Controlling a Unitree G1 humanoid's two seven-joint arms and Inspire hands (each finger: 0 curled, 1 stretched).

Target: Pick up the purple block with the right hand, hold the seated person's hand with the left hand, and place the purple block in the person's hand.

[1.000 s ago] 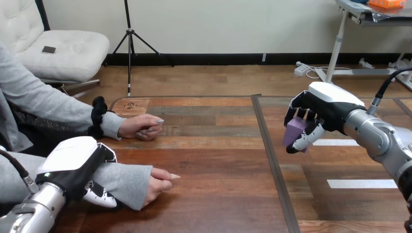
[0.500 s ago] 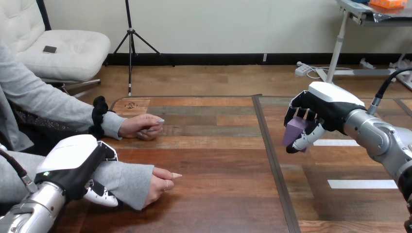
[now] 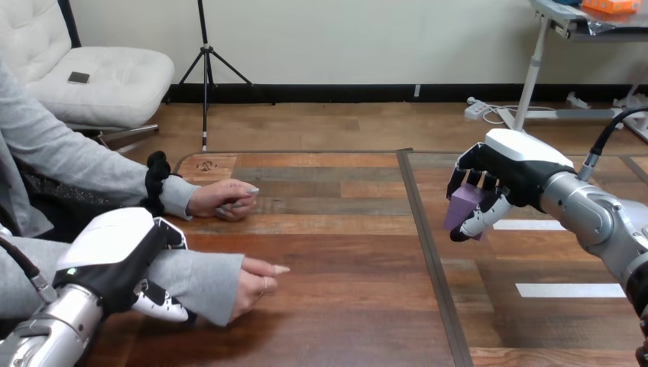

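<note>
My right hand (image 3: 510, 170) hangs above the right half of the table, its fingers and thumb curled round the purple block (image 3: 463, 205). My left hand (image 3: 122, 257) lies over the person's grey-sleeved forearm (image 3: 200, 281) at the lower left, with its fingers curled under the sleeve. That arm's hand (image 3: 256, 281) is held just above the table just beyond my left hand, fingers loosely curled and pointing right. The person's other hand (image 3: 226, 199) rests on the table farther back.
A dark seam (image 3: 425, 245) runs front to back down the wooden table between my two hands. White tape strips (image 3: 568, 289) lie on the right half under my right arm.
The person's near hand and forearm have been lifted slightly and moved a little to the right, my left hand with them. My right hand with the block has not moved.
</note>
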